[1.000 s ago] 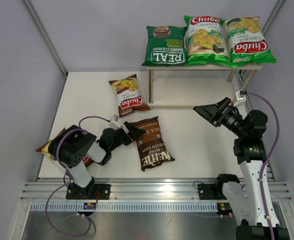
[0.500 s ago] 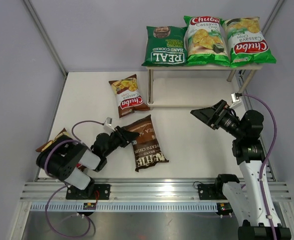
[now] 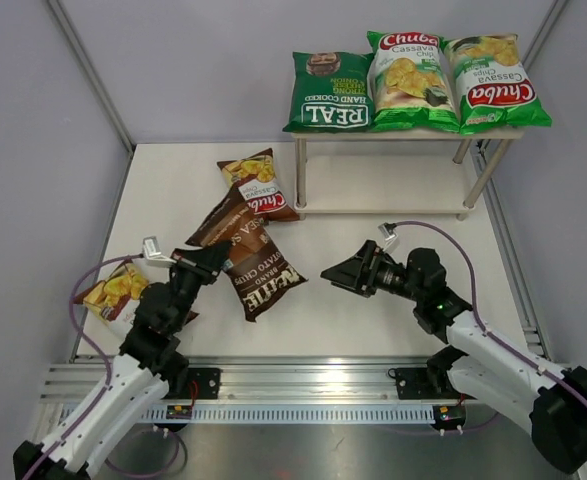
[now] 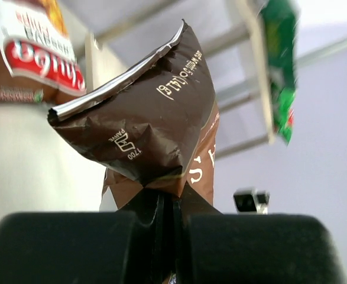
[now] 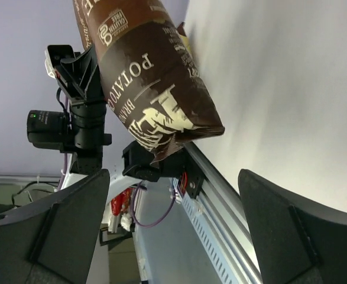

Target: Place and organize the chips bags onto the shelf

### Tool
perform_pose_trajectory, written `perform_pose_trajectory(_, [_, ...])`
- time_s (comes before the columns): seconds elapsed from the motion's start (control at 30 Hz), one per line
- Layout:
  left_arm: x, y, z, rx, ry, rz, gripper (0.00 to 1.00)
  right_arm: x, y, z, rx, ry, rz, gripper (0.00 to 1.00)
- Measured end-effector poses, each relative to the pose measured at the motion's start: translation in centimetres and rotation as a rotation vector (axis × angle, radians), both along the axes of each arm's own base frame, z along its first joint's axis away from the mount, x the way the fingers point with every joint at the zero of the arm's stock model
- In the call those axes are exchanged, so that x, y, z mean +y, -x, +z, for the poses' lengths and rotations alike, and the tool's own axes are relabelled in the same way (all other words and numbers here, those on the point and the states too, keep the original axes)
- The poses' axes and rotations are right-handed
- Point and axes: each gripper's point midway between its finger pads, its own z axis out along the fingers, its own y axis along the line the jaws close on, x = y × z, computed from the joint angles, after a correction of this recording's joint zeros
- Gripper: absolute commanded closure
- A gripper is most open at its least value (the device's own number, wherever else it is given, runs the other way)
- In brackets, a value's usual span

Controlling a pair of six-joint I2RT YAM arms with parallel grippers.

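The dark brown Kettle bag [image 3: 245, 262] is a glossy, crinkled pillow of foil with cream lettering and a silver crimped seam along its end. The left gripper [image 3: 210, 260] is clamped tight on the bag's left edge, its black fingers [image 4: 155, 207] pressed together with the film pinched between them. The bag sits left of centre over the white table [image 3: 403, 300]. In the top view its far end overlaps the near end of a brown-red Chuba bag [image 3: 256, 178] — whether they touch I cannot tell.

The right gripper [image 3: 341, 272] stands wide apart and has hold of nothing, pointing left toward the Kettle bag.

Far right is the shelf [image 3: 393, 182], pale wood-look boards on thin silver legs. Its top tier carries three bags side by side — the dark green REAL bag [image 3: 328, 95] and two light green Chuba bags [image 3: 410, 80] [image 3: 493, 85]. Another brown-red bag [image 3: 113, 292] lies at the near left edge.
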Motion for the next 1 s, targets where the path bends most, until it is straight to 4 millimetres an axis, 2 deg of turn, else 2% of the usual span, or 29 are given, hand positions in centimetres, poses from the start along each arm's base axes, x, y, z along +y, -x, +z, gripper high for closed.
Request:
perform_pose_trajectory(0.07, [1.5,0.4,2.1,-0.022,0.018,0.064,1.00,1.9,0.6,1.3,-0.068,-0.033,0.030,0.02])
perform_pose_trajectory(0.17, [2.9,0.7,4.0,-0.027,0.043,0.122,1.00,4.6,1.6,2.6,-0.133,-0.077,0.076,0.02])
perform_pose_trajectory(0.3, [3.5,0.9,4.8,-0.022,0.097,0.146,1.00,8.1,2.3,4.1,-0.196,-0.134,0.109,0.03])
perform_pose_trajectory(0.4, [3.4,1.0,5.6,-0.035,0.158,0.140,1.00,9.5,2.3,4.9,-0.236,-0.176,0.100,0.03])
perform_pose_trajectory(0.57, [3.3,1.1,7.4,-0.082,0.266,0.121,1.00,11.3,2.3,6.9,-0.283,-0.224,0.077,0.03])
perform_pose_trajectory(0.7, [3.0,1.2,8.3,-0.104,0.347,0.094,1.00,11.7,2.1,8.5,-0.322,-0.272,0.054,0.03])
perform_pose_trajectory(1.0, [1.5,0.7,8.6,-0.083,0.470,0.014,1.00,12.1,0.8,8.4,-0.340,-0.265,0.007,0.05])
